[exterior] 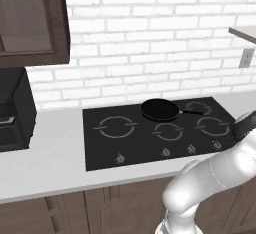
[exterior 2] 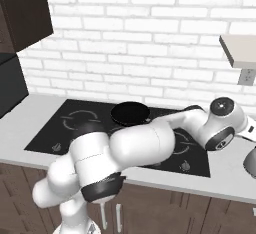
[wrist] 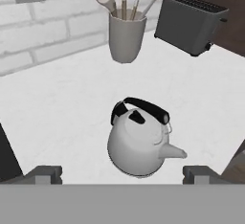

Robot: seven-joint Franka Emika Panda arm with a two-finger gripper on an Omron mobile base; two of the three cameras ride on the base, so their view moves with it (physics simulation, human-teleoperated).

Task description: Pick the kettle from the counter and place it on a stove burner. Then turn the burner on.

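The kettle (wrist: 141, 144), squat and silver-grey with a dark arched handle, stands upright on the pale counter (wrist: 57, 103), its spout pointing to the right of the hand view. My gripper (wrist: 123, 174) hangs open above it, one fingertip on each side and nothing between them. In the right base view my arm stretches over the cooktop's right end, and a sliver of the kettle (exterior 2: 250, 164) shows at the frame's right edge. The stove burner (exterior: 116, 126), the widest ring, lies bare at the left of the black cooktop (exterior: 100, 153).
A black frying pan (exterior: 160, 109) sits on a rear ring. Burner knobs (exterior: 120, 158) line the cooktop's front. Behind the kettle stand a utensil holder (wrist: 127, 36) and a dark toaster (wrist: 191, 22). A black appliance (exterior: 12, 113) stands far left.
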